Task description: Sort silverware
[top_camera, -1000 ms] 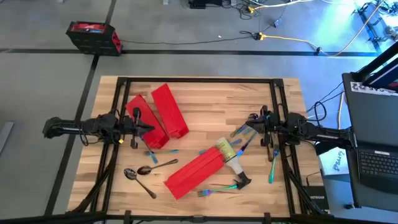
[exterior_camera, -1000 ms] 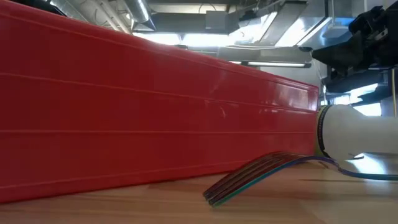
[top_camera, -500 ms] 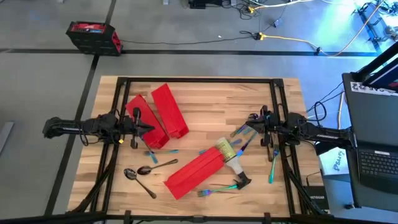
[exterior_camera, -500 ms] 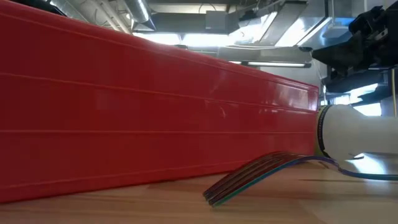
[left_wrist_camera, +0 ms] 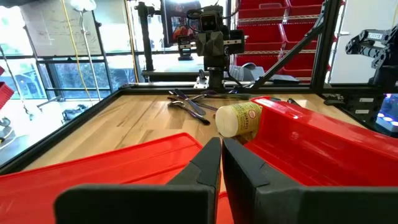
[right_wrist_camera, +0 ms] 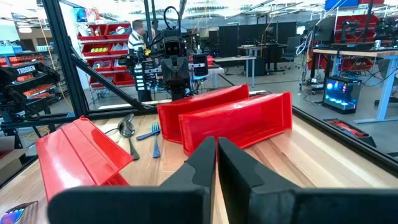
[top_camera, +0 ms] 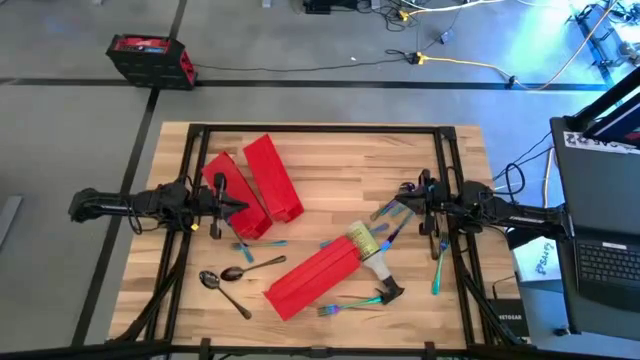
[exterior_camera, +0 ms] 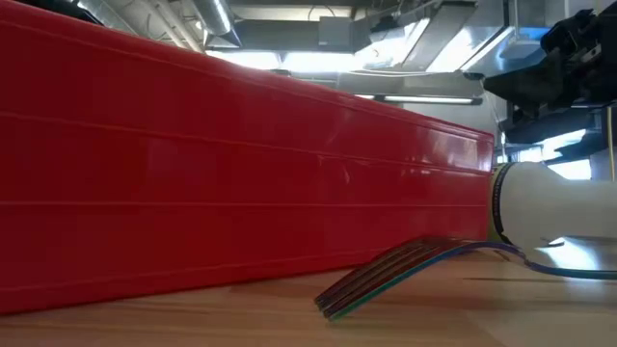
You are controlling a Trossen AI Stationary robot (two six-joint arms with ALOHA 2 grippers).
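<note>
**Silverware unsorted, both claws idle**

Nearest the table's (top_camera: pixel 320 150) front edge, beside the tipped red bin (top_camera: pixel 312 278), lie a fork (top_camera: pixel 345 305) and spoons (top_camera: pixel 222 280). Farther back, the left claw (top_camera: pixel 240 207) and right claw (top_camera: pixel 402 207) hover closed, empty, likely awaiting a start.

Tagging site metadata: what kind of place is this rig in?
Likely a robotics lab or workshop: shelving with red parts bins, other workbenches with equipment, cables across the concrete floor, and a laptop beside the wooden table.
</note>
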